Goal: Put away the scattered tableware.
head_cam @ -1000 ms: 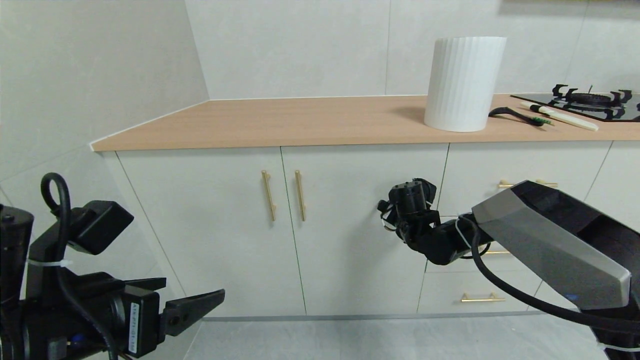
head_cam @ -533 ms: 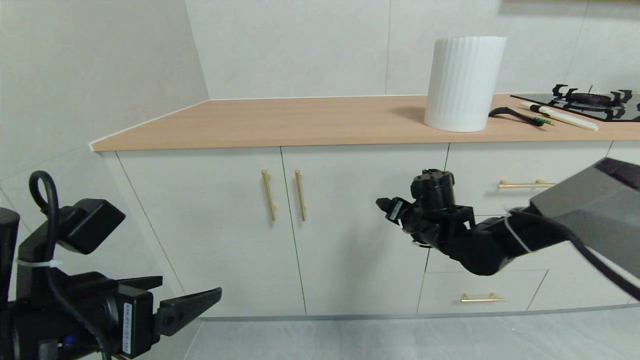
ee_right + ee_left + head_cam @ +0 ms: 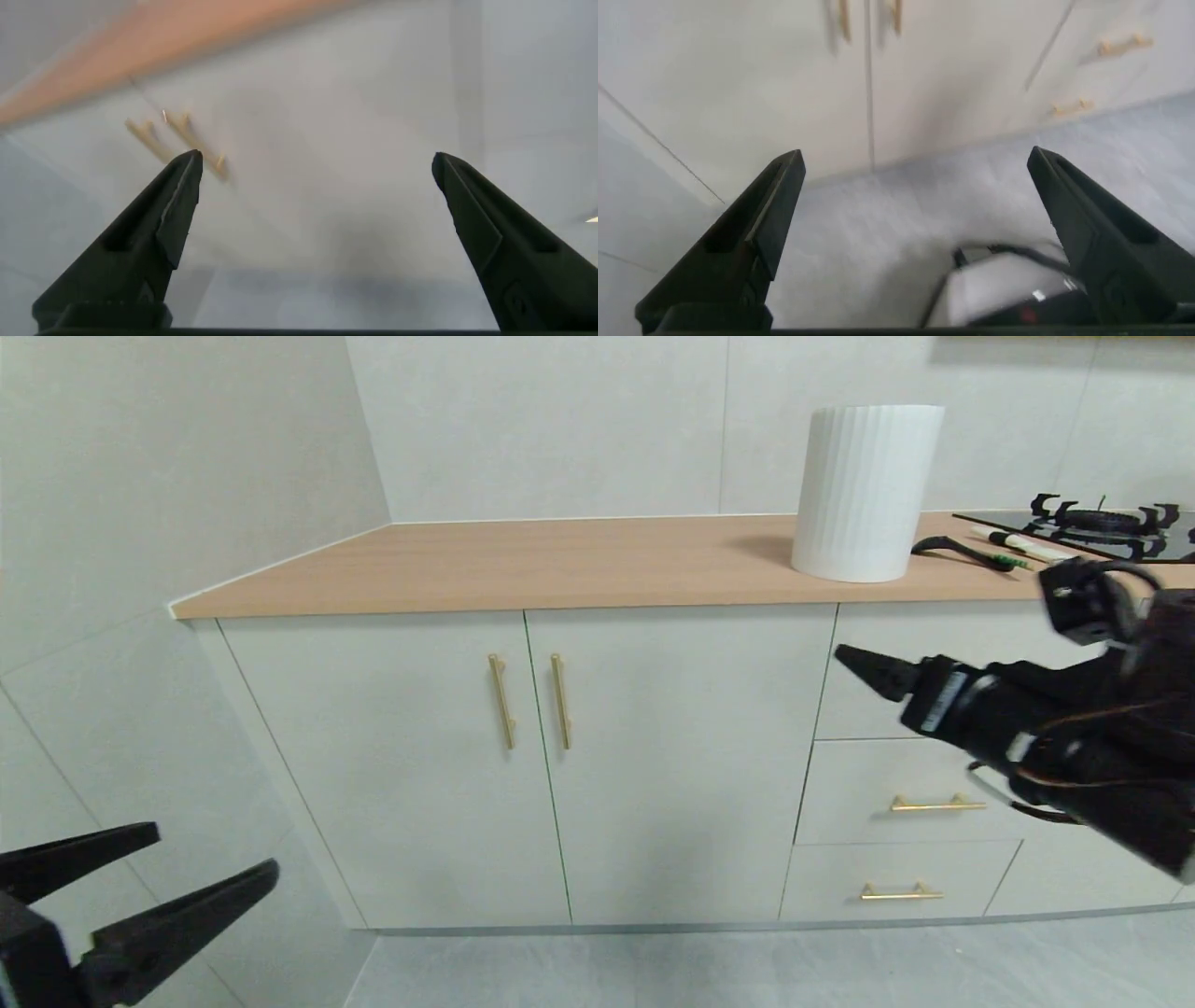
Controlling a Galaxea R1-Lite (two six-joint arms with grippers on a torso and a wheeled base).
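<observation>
On the wooden counter (image 3: 560, 565) stands a tall white ribbed holder (image 3: 864, 490). Just right of it lie a black-handled utensil (image 3: 962, 553) with a green tip and a cream-coloured utensil (image 3: 1027, 547). My right gripper (image 3: 854, 663) hangs in front of the drawers below them, under the counter's edge, pointing left. Its fingers stand wide apart in the right wrist view, with nothing in the right gripper (image 3: 316, 159). My left gripper (image 3: 210, 854) is low at the left, in mid-air, open and empty. In the left wrist view the left gripper (image 3: 915, 154) faces the floor and cabinet base.
A black gas hob (image 3: 1102, 518) sits at the counter's far right. Below the counter are two cabinet doors with gold handles (image 3: 532, 700) and a stack of drawers (image 3: 934, 803). A tiled wall closes the left side. Grey floor (image 3: 709, 971) lies in front.
My right arm swung up and to the right, and its gripper now points left below the counter edge. My left arm rose slightly and moved left, out toward the frame's corner.
</observation>
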